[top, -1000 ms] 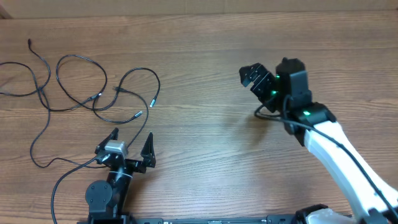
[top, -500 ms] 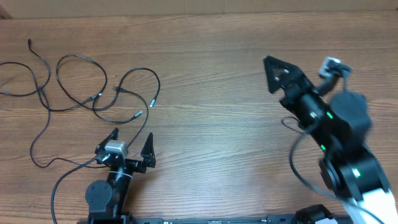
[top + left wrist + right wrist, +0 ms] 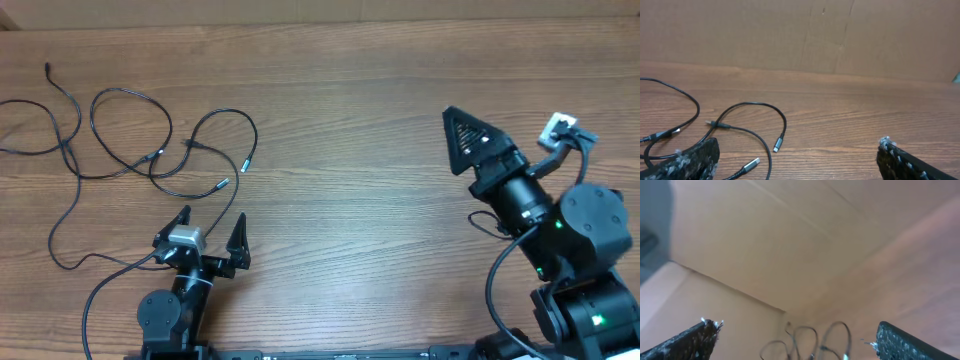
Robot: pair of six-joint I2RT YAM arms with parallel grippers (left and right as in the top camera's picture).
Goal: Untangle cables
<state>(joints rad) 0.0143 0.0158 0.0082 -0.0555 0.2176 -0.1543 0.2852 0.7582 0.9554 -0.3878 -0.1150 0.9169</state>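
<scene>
Overhead: cables [image 3: 159, 154] just beyond left claw [image 3: 212, 217], far from right claw [image 3: 468, 136] (both wide open)

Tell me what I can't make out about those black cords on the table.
Overhead: the cables run off the left edge, so part of them is unseen.
Overhead: too thin to tell which passes over which at crossings.
Right wrist: they are blurred and cut by the bottom edge.
</scene>
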